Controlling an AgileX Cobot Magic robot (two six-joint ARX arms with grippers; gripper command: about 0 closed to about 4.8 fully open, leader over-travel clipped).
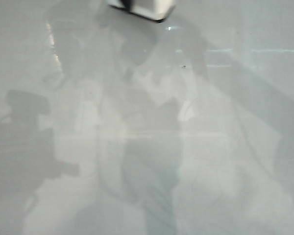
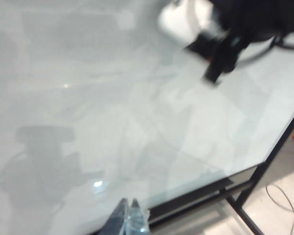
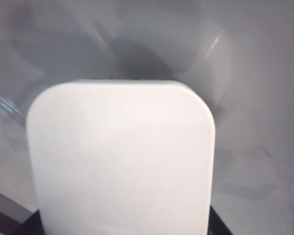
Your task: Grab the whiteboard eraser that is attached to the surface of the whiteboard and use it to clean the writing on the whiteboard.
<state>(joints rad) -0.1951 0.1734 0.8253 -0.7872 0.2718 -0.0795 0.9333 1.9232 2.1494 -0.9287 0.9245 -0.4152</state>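
The whiteboard (image 1: 152,147) fills the exterior view, glossy pale grey with reflections and shadows. No red writing shows on it in any view. The white whiteboard eraser (image 1: 148,8) sits at the far top edge of the exterior view, over the board. In the right wrist view the eraser (image 3: 120,156) fills most of the picture, and my right gripper (image 3: 122,226) is shut on it with dark jaws at both its sides. The left wrist view shows the eraser (image 2: 183,22) in that blurred black right gripper (image 2: 206,39). My left gripper (image 2: 129,203) hangs over the board's near edge, fingertips together, holding nothing.
In the left wrist view the board ends in a black metal frame (image 2: 264,166). Beyond it lies pale floor with a thin cable (image 2: 279,196). A small dark speck (image 1: 183,66) marks the board.
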